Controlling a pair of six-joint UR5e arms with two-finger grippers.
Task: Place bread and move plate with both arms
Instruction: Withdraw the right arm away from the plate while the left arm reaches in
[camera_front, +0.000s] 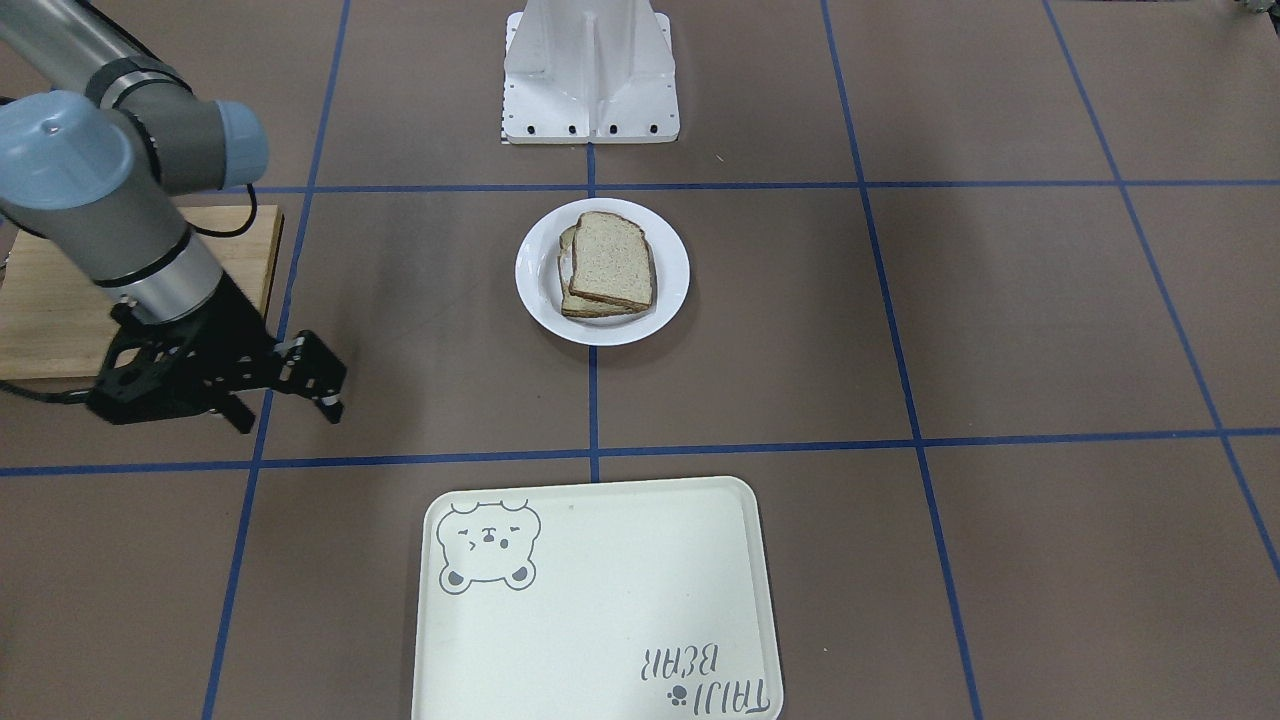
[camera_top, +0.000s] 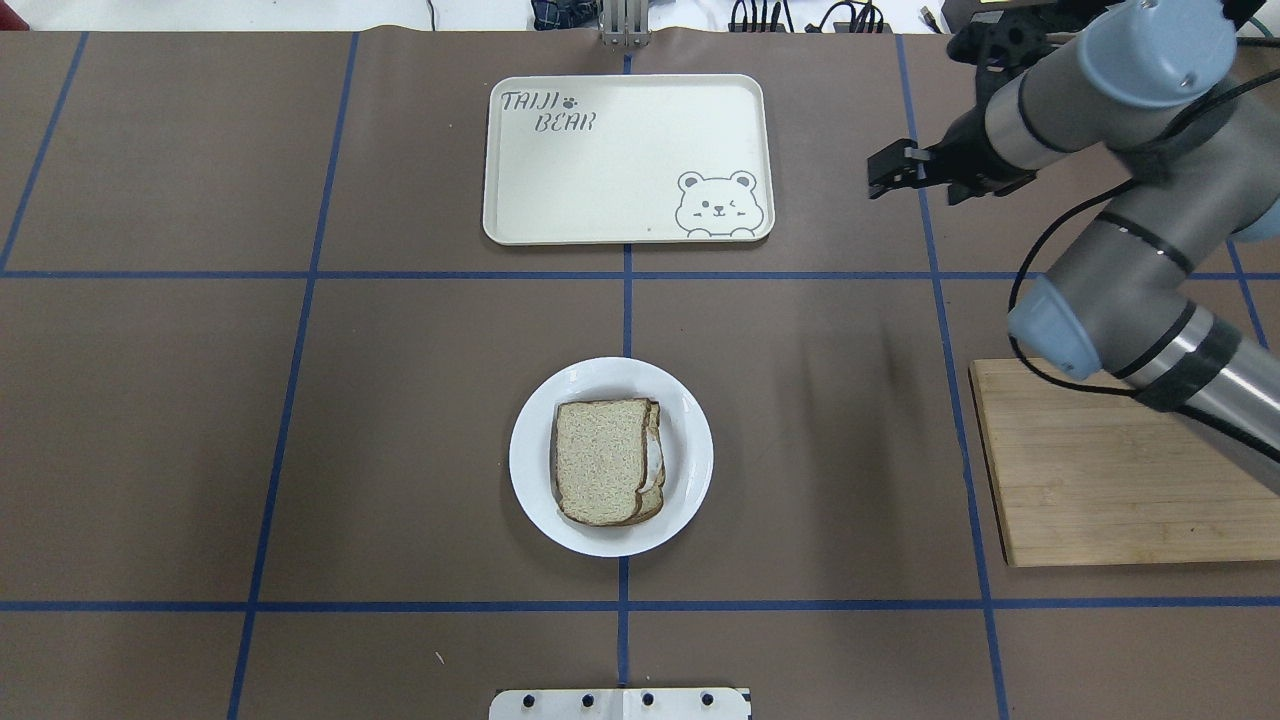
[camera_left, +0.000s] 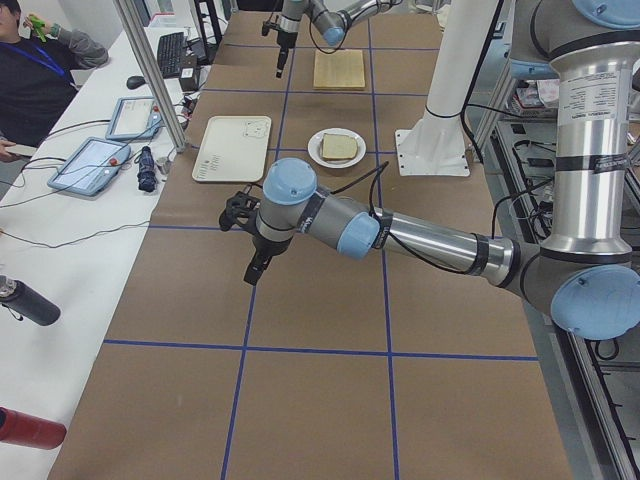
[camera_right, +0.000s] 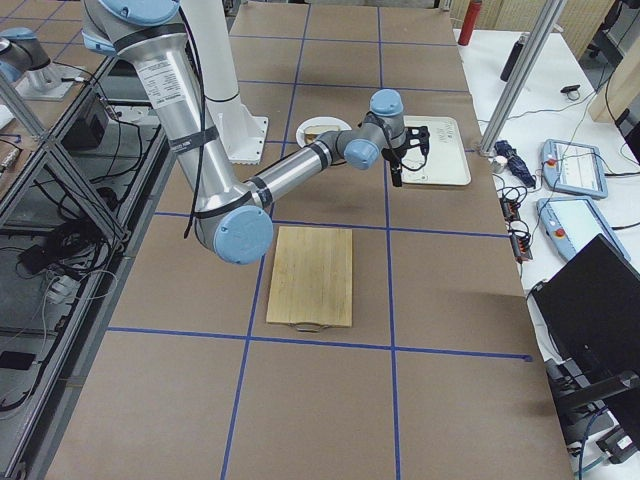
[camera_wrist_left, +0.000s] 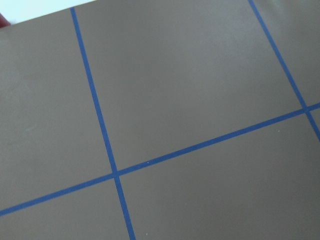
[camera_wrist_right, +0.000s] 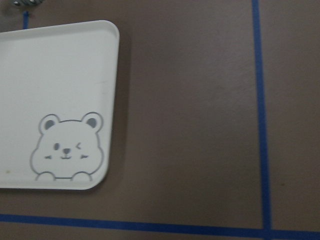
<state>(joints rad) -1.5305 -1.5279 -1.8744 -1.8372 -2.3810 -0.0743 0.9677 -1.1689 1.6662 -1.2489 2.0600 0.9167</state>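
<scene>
While the bread (camera_top: 600, 460) lies on the plate (camera_top: 690, 440) at mid-table, treat that plate as stiff and slippery and pinch opposite rim edges; your right gripper (camera_front: 290, 408) hangs spread and empty, and whether the left gripper (camera_left: 254, 272) is spread you cannot tell.

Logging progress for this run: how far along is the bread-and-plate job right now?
Done: the bread lies on the plate, atop another slice. In hand: nothing; the right hand hangs empty beside the tray, the left hand over bare table. Left: moving the plate, which sits mid-table, neither hand touching it.
</scene>
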